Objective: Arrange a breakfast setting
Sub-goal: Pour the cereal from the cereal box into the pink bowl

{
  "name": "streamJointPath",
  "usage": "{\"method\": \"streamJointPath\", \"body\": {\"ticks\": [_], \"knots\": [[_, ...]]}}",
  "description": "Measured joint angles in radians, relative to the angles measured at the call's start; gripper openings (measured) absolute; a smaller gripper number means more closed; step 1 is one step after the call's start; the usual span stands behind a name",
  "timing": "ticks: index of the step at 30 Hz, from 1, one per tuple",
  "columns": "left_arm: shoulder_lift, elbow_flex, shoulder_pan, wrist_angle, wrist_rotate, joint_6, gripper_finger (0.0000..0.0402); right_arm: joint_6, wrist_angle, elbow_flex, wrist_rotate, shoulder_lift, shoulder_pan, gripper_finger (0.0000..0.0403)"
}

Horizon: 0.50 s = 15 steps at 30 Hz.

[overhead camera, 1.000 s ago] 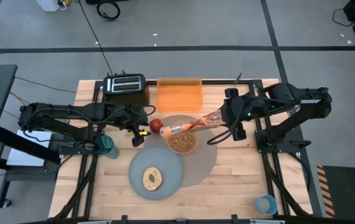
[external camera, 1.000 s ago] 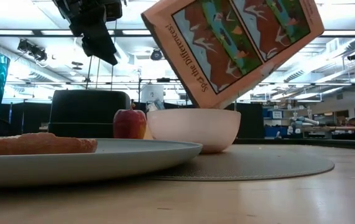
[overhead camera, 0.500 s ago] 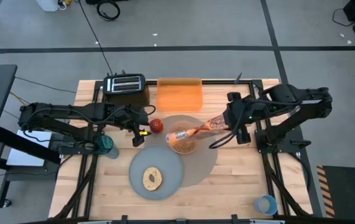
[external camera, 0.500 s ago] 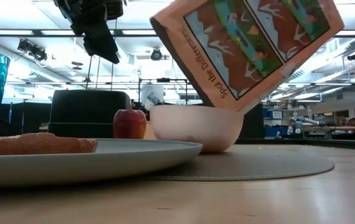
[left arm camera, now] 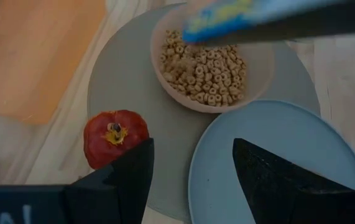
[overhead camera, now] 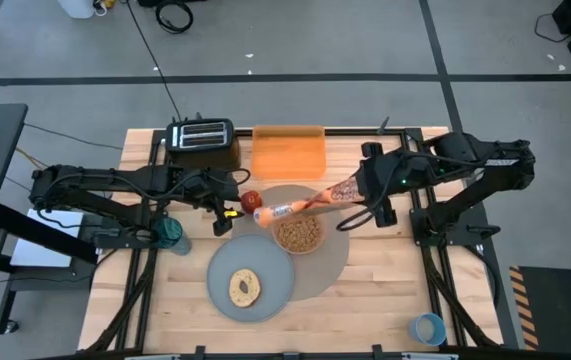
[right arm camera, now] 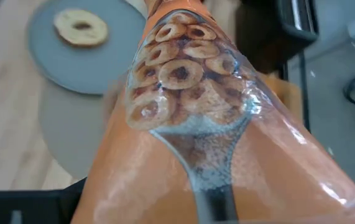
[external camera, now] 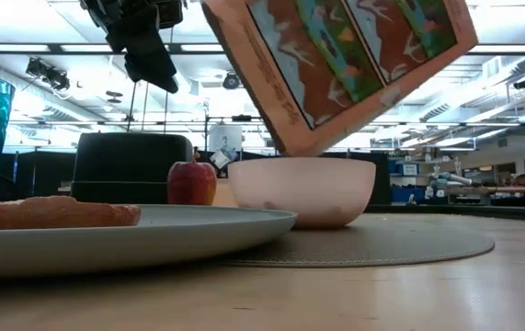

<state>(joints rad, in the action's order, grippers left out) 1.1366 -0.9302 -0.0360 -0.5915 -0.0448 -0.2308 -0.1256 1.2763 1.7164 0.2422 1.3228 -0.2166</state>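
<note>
My right gripper (overhead camera: 367, 190) is shut on an orange cereal box (overhead camera: 310, 203), which slants down over the pale pink bowl (overhead camera: 298, 234) of cereal rings on the round taupe mat (overhead camera: 330, 262). The box fills the right wrist view (right arm camera: 189, 124). My left gripper (overhead camera: 223, 215) hangs open above the table beside the red apple (left arm camera: 115, 135), touching nothing. The apple stands on the mat's far left edge. The bagel (overhead camera: 244, 288) lies on the grey plate (overhead camera: 265, 262), which overlaps the mat's near left side. My right gripper holds the cereal box by its higher end (overhead camera: 350, 190), coming from the table's right and slanting down along the box. The box hides the fingers in the wrist view. The box is lifted clear and tilted, its lower end (overhead camera: 265, 212) past the bowl's far left rim.
A black toaster (overhead camera: 202, 140) and an orange tray (overhead camera: 288, 152) stand at the far edge. A teal tumbler (overhead camera: 170, 235) stands at the left under my left arm. A small blue cup (overhead camera: 427, 328) sits at the near right corner.
My right gripper has rocked the cereal box: its lower end dipped over the bowl, then swung back up toward the apple. The bowl has slid a little toward the table's right on the mat.
</note>
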Motion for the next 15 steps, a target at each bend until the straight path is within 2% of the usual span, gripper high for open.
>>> {"method": "streamJointPath", "body": {"ticks": [7,15], "knots": [[0.000,0.000,0.000,-0.001,0.000,-0.001,0.0226,0.040,0.019,0.000,-0.108,0.000,-0.012,0.0236],[0.000,0.000,0.000,-0.002,0.000,0.001,0.0226,0.081,0.107,0.000,-0.065,-0.001,-0.024,0.0236]]}}
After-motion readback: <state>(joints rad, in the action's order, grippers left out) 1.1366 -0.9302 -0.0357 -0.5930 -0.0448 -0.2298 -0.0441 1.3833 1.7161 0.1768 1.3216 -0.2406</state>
